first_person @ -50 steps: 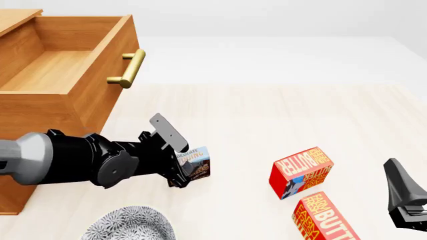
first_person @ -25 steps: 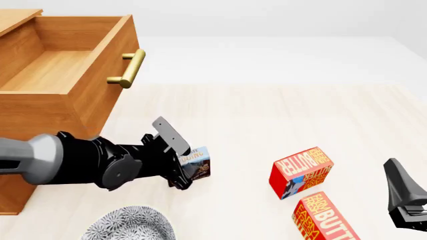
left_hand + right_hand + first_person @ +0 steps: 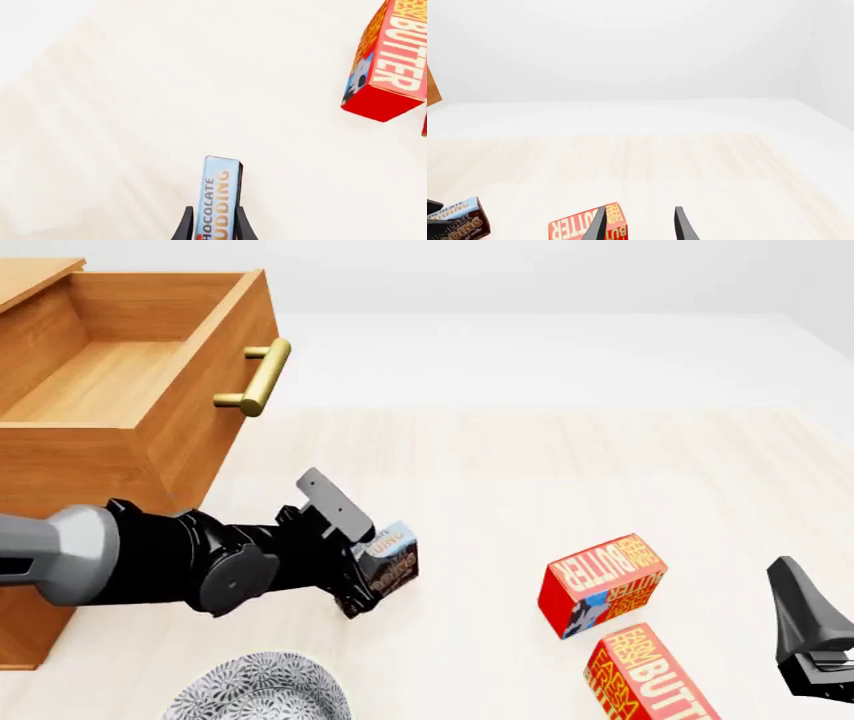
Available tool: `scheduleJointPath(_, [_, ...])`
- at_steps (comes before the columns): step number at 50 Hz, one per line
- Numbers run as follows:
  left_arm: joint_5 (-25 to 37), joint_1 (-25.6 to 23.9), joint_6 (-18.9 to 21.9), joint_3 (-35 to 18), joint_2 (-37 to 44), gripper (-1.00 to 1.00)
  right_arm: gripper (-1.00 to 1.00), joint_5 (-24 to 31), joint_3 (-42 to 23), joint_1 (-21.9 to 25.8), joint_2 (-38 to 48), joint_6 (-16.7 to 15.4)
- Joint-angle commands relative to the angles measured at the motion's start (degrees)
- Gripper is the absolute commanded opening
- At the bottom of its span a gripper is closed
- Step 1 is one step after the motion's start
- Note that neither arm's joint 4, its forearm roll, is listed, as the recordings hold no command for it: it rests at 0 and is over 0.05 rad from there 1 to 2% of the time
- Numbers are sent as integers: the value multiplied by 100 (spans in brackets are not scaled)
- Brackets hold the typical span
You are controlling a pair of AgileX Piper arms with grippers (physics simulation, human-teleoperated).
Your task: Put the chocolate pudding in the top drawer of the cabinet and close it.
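The chocolate pudding is a thin box with a light-blue top and a dark-brown bottom. It is tilted and sits just above the tabletop, with my left gripper shut on it. In the left wrist view the chocolate pudding shows edge-on between the two fingers. The top drawer of the cabinet stands pulled open at the far left, and its wooden interior is bare. Its brass handle faces right. My right gripper hangs open at the near right with nothing between its fingers.
Two red butter boxes lie to the right of the pudding, one of them just past my right gripper's fingertips. A grey patterned plate sits at the near edge below my left arm. The lower drawer is out of view.
My left gripper has raised the pudding a little and drawn it slightly left, off the tabletop. The right arm has not moved.
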Motion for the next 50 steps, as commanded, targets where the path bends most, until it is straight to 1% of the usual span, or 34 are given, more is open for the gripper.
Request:
scheduleJointPath(1, [72, 198, 77, 111, -101, -100, 100, 0, 0, -1, 0, 2])
scheduleJointPath(4, [90, 106, 66, 155, -200, -100, 100, 0, 0, -1, -1, 0])
scheduleJointPath(6, [169, 18, -19, 140, -319, -100, 100, 0, 0, 0, 1, 1])
scheduleJointPath(20, [664, -95, -38, 46, -1079, -100, 100, 0, 0, 0, 0, -1])
scheduleJointPath(21, [679, -104, -23, 47, -1114, -100, 100, 0, 0, -1, 0, 1])
scheduleJointPath(23, [676, -84, 149, 96, -1258, -100, 100, 0, 0, -1, 0, 0])
scheduleJointPath(25, [815, -220, 26, 39, -1352, -100, 100, 0, 0, 0, 0, 1])
scheduleJointPath(27, [902, -247, 86, 31, -1497, -100, 100, 0, 0, 1, -1, -2])
scheduleJointPath(28, [980, -327, 25, -5, -1560, -100, 100, 0, 0, 1, 0, 0])
scheduleJointPath(32, [1141, -411, 27, -57, -1741, -100, 100, 0, 0, -1, 0, 0])
scheduleJointPath(38, [1416, -637, 74, -144, -2086, -100, 100, 0, 0, 0, 1, 0])
scheduleJointPath(39, [1391, -666, 221, -102, -2143, -100, 100, 0, 0, -1, -1, -1])
scheduleJointPath(41, [1416, -645, 219, -104, -2165, -100, 100, 0, 0, 0, 0, 1])
scheduleJointPath(42, [1484, -743, 132, -163, -2187, -100, 100, 0, 0, 0, 0, -1])
scheduleJointPath(50, [1921, -988, 167, -380, -2668, -100, 100, 0, 0, 0, 0, 1])
